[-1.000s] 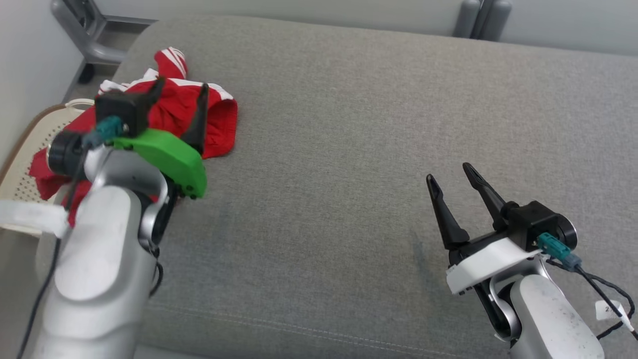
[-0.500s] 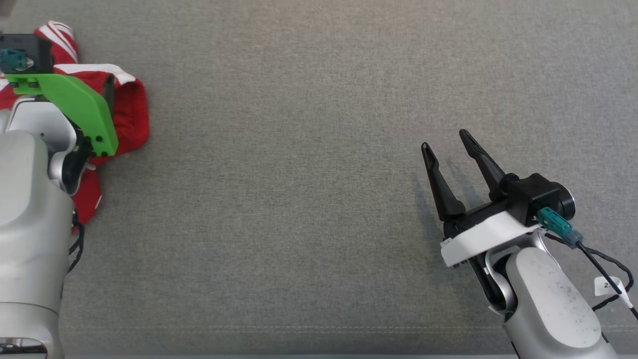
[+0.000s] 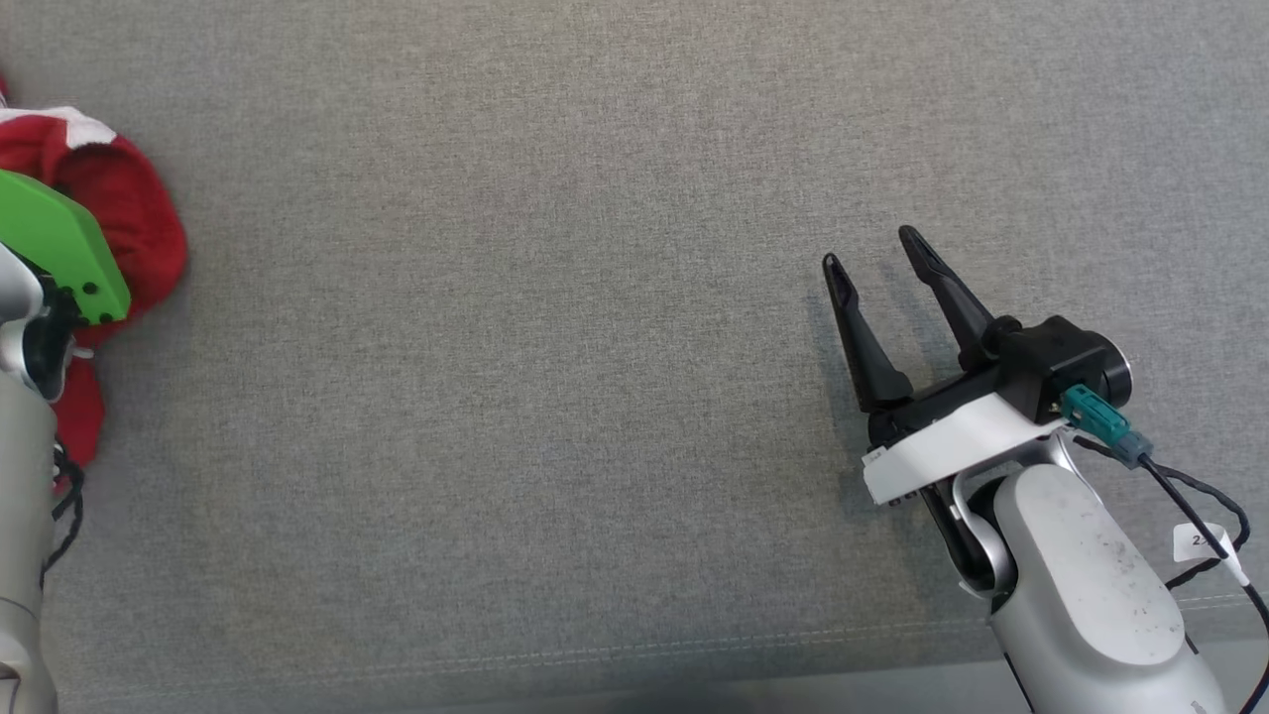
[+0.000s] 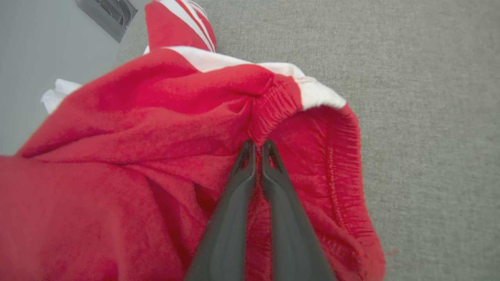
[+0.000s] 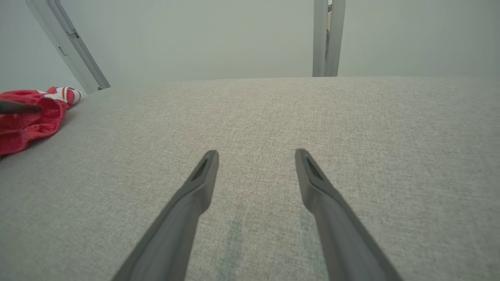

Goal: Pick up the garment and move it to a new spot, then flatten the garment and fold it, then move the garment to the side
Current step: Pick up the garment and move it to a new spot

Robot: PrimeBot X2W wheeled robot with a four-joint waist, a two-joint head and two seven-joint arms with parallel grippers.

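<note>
The left gripper has its 2 dark fingers pressed together, tips pinching a bunched fold of the red garment just below its gathered elastic band. The cloth is crumpled, with white stripes along its far edge, and it spreads under and to both sides of the fingers. In the head view the left wrist's green cover lies over the garment at the left edge of the grey cushion.

The right gripper is well apart from it, on the right side of the cushion. Its 2 fingers stand spread with nothing between them, held low over bare grey fabric. A white cover sits behind the fingers, and a black cable with a teal plug trails from the wrist.
</note>
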